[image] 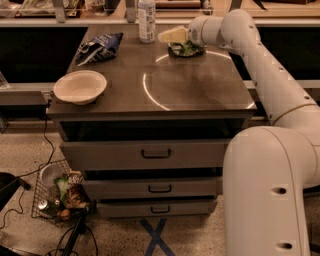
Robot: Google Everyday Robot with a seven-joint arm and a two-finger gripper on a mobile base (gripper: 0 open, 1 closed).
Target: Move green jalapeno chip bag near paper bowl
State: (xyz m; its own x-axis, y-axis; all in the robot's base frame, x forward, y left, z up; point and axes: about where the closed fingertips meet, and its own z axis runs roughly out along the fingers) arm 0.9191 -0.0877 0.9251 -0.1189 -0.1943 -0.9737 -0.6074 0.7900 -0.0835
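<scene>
The green jalapeno chip bag [186, 49] lies at the far right of the cabinet top [190, 90], partly hidden by my gripper. My gripper [171, 35] reaches in from the right and sits over the bag's upper left edge, close to it or touching it. The paper bowl [80, 86] is off-white and shallow. It stands at the front left corner of the top, well away from the bag and the gripper.
A dark blue chip bag [98, 46] lies at the far left of the top. A white bottle [146, 15] stands at the back, just left of my gripper. Three drawers [156, 153] face front. A wire basket [57, 196] with clutter sits on the floor at left.
</scene>
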